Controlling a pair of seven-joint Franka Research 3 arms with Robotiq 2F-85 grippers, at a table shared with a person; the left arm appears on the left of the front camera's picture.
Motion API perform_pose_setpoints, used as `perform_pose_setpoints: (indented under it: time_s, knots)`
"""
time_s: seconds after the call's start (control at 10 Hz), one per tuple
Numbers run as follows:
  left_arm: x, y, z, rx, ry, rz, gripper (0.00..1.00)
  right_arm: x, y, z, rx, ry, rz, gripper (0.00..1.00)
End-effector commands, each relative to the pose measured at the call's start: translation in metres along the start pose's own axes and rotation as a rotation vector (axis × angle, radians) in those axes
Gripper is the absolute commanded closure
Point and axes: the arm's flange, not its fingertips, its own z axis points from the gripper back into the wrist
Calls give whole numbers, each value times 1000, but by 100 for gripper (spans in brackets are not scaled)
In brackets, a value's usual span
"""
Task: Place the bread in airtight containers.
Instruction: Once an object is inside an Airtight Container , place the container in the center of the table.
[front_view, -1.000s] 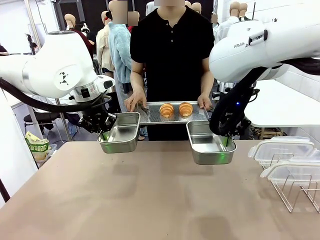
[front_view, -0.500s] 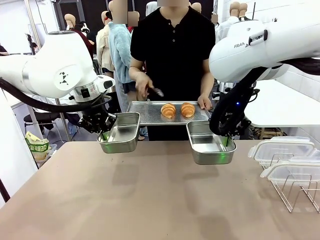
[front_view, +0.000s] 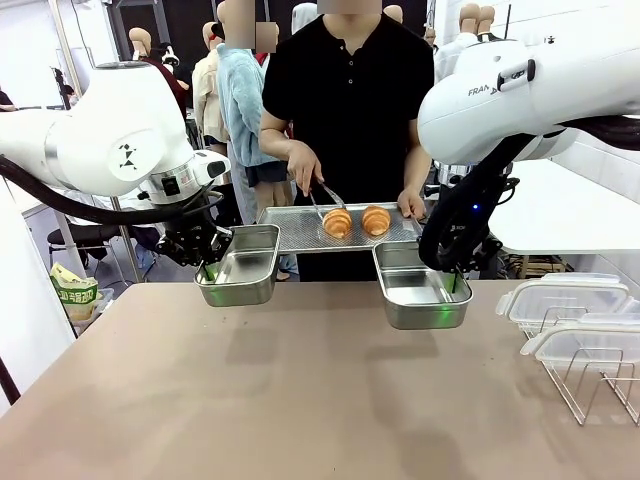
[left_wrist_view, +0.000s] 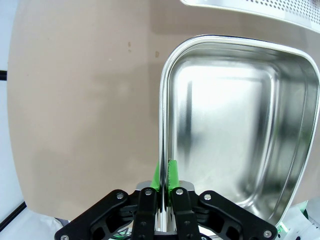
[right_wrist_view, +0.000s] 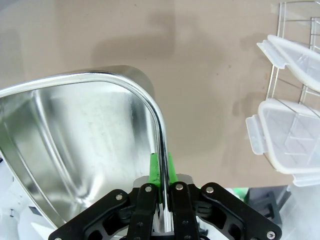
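The left roll (front_view: 336, 222) and the right roll (front_view: 375, 219), golden-brown, ridged and glossy, lie side by side on the perforated tray's (front_view: 290, 228) right half. Two empty, lidless steel tins hang just before that tray: the left tin (front_view: 240, 268) at its left end, the right tin (front_view: 420, 290) at its right end.

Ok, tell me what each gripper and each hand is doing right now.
Left gripper: shut on the rim of the left tin.
Right gripper: shut on the rim of the right tin.
Person's right hand: holding tongs.
Person's left hand: holding the tray.
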Motion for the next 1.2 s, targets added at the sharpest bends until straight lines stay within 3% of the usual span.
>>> perform_pose_setpoints:
  time_s: [0.0,1.1]
  knots:
    - [1,1,3,-4,-5,1,100,0,0,0,0,-9,2,100]
    - [1,1,3,-4,-5,1,100,0,0,0,0,-9,2,100]
